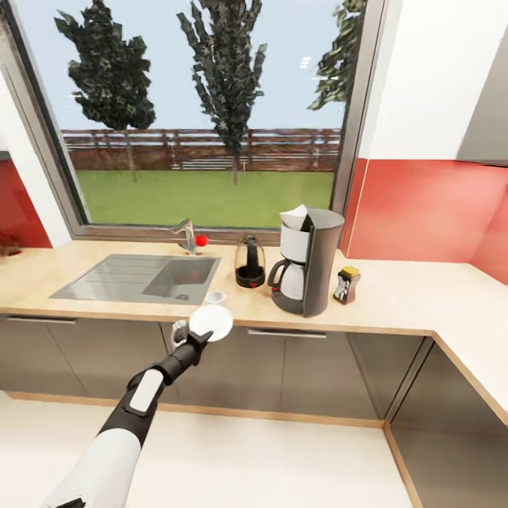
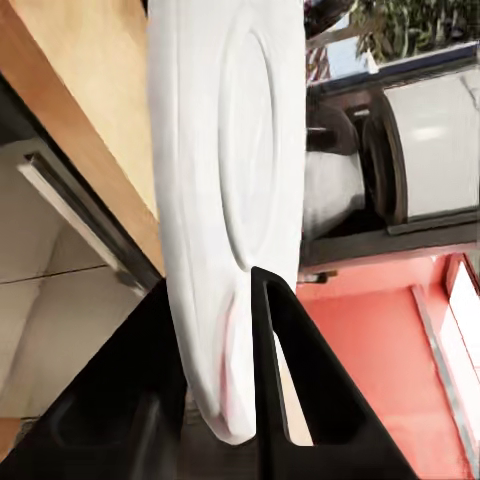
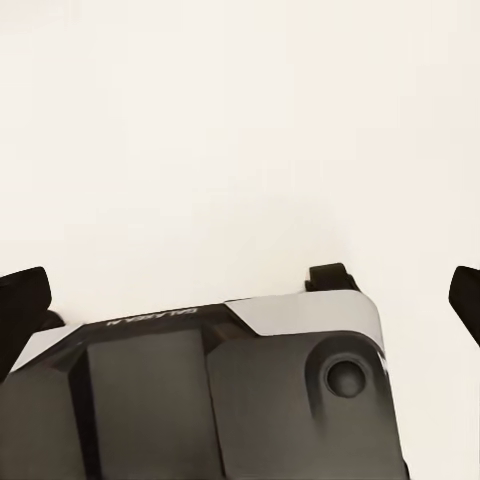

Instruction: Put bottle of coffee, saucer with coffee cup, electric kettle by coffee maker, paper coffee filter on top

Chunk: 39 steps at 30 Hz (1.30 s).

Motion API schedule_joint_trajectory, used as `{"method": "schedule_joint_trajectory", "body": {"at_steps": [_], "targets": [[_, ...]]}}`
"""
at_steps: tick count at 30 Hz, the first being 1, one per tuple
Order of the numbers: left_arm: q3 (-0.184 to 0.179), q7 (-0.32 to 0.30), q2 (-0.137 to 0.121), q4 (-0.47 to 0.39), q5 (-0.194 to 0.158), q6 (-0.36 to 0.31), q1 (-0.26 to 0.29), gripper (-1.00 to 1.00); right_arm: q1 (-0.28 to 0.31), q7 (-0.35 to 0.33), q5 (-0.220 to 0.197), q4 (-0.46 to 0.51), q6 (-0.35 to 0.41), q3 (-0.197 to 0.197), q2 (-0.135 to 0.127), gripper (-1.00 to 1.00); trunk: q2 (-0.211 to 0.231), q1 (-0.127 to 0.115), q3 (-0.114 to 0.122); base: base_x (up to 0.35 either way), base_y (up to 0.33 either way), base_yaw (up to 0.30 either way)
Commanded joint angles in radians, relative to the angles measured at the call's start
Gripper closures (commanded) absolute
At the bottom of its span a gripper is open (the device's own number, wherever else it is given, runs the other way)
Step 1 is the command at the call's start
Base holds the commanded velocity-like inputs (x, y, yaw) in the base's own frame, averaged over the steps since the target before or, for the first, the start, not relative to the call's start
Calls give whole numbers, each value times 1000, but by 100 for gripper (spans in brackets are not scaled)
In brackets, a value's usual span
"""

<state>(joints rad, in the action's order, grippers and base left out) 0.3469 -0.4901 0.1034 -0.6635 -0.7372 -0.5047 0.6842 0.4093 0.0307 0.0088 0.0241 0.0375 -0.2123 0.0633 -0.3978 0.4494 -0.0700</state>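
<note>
White saucer roughly level in outstretched left hand.

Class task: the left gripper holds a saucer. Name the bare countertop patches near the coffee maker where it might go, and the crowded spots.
Free: the countertop right of the bottle of coffee, and the front strip by the coffee cup. Crowded: between electric kettle and coffee maker, and between coffee maker and bottle.

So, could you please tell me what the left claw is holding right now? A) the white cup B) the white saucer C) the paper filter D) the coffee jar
B: the left claw is shut on the saucer's rim, at the countertop's front edge; the cup sits on the countertop.
</note>
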Motion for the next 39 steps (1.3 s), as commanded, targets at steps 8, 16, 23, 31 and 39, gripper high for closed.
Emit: {"method": "schedule_joint_trajectory", "body": {"at_steps": [8, 16, 23, 31, 39], "targets": [[-5, 225, 54, -1, -92, 105, 18, 100, 0, 3, 0, 2, 4, -5, -6, -100, -2, 1, -6, 0, 0, 253], [-8, 253, 69, 12, -91, 122, 9, 100, 0, 0, 3, 2, 5, -5, -7, -100, -2, 1, -7, 0, 0, 34], [-46, 254, 71, 10, -92, 118, 8, 100, 0, 0, 4, 2, 5, -4, -7, -100, -2, 1, -7, 0, -26, 1], [-70, 254, 71, 1, -93, 118, 19, 100, 0, 1, 4, 2, 5, -4, -7, -100, -2, 1, -7, 2, -229, 0], [-73, 254, 71, 9, -94, 118, 19, 100, 0, 2, 4, 1, 5, -4, -7, -100, -2, 1, -7, 28, -95, 0]]}}
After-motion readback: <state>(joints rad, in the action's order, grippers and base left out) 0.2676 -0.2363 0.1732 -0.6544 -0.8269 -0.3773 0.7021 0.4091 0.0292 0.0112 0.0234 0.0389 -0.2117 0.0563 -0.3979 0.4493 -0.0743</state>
